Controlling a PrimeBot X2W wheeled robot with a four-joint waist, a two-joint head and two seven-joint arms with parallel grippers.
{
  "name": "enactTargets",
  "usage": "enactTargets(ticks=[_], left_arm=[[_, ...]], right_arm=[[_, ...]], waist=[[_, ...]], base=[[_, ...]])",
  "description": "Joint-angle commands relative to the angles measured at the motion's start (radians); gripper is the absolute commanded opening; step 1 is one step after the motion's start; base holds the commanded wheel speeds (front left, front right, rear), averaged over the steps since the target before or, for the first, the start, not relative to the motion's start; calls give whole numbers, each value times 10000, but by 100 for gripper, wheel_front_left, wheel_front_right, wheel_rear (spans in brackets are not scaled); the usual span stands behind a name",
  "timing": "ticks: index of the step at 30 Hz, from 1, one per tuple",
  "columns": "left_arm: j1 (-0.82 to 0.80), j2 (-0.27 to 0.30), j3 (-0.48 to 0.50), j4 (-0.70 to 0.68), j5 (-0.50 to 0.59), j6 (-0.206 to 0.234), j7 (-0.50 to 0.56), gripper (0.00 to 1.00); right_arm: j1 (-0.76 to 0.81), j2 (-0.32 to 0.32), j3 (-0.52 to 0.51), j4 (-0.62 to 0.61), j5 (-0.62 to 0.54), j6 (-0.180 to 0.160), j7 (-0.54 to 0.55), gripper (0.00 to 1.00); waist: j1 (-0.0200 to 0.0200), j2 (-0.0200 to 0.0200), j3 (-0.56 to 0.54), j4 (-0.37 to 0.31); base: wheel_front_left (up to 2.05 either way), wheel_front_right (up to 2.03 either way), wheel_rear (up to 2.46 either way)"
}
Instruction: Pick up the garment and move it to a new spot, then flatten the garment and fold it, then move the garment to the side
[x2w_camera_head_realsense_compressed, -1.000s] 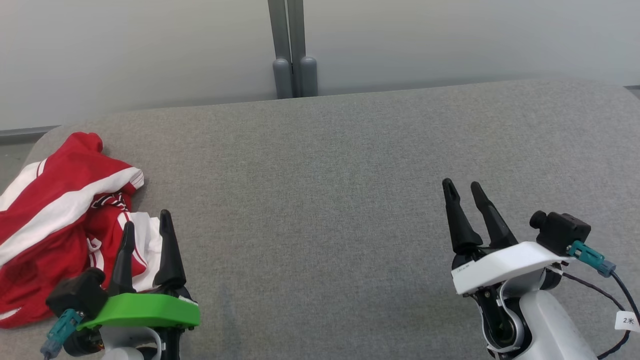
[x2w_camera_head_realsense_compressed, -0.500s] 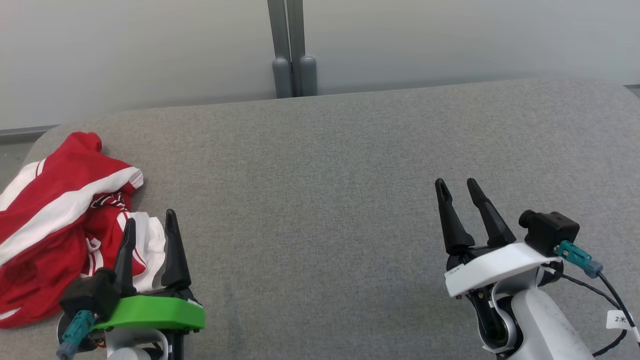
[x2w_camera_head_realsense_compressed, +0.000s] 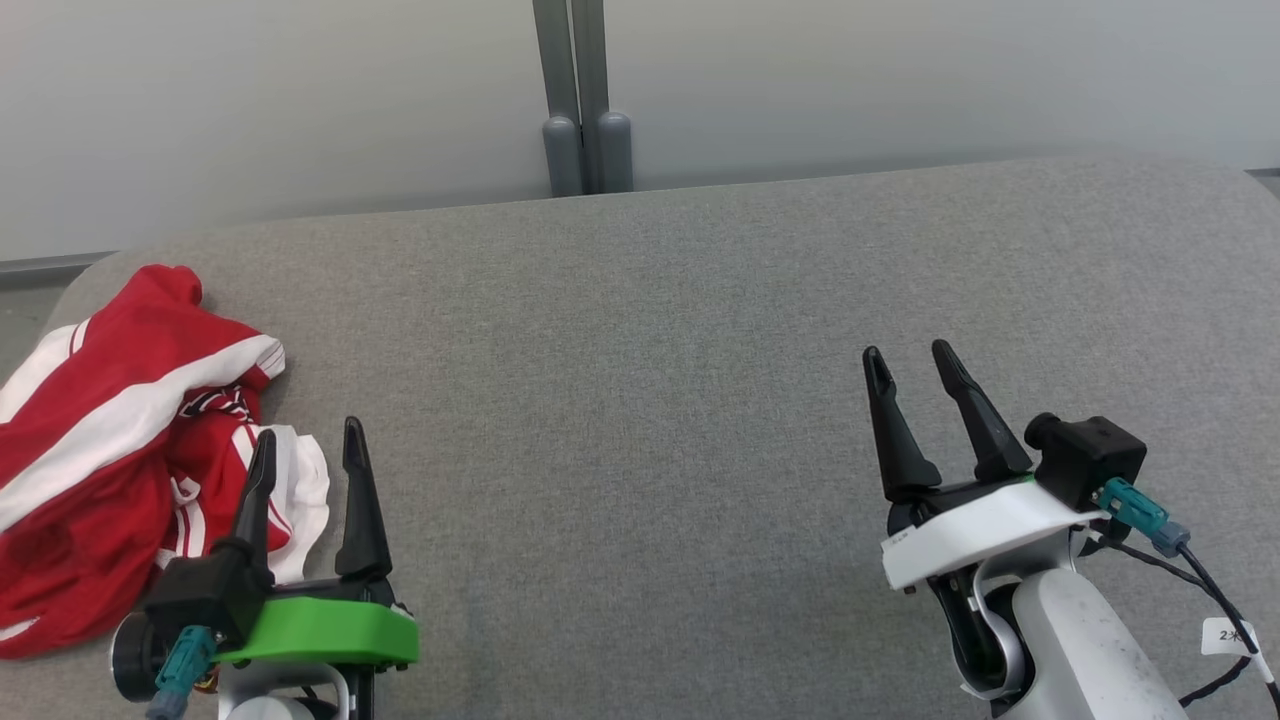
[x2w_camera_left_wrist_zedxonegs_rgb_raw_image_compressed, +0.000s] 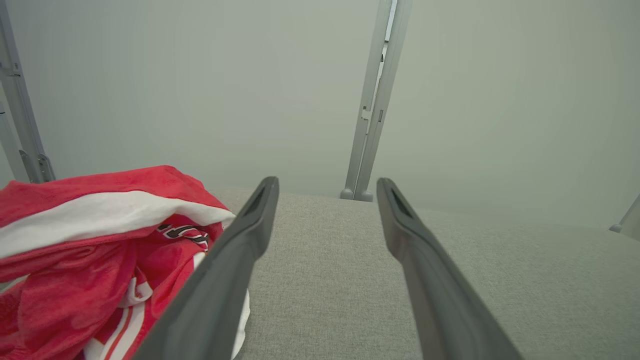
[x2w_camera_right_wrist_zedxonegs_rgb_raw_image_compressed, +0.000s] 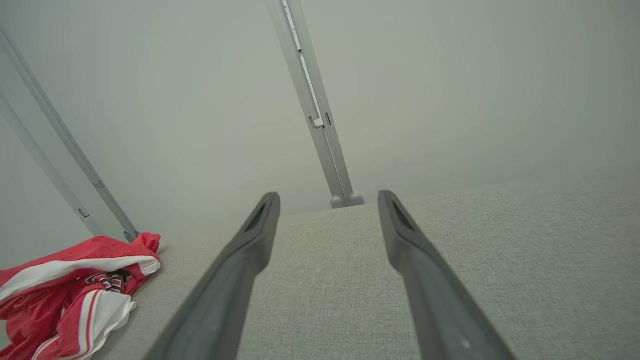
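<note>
Padded surface: grey woven fabric, wide, with rounded far corners.
Wall: pale panels behind it, joined at 2 grey posts side by side.
Garment: red jersey with white stripes, crumpled in a heap at the surface's left end, not held.
Right gripper: white-shelled, 2 dark fingers spread apart with nothing between them, over bare fabric well away from the jersey.
Left gripper: green-shelled, fingers spread and empty, at the jersey's near right edge; I cannot tell if it touches.
</note>
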Motion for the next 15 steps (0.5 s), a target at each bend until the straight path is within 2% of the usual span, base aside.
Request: enactTargets(ticks=[1,15], left_arm=[[79,78,-27,-80,221,54,-93,100],[163,82,-215,-163,1077,165,-331,100]], right_arm=[[-98,-6,11,-20,-213,6,-83,100],[-193,12,141,121,-1047,7,-323,100]], waist=[[0,0,3,1],[0,0,23,50]], base=[[0,0,0],[0,0,0]])
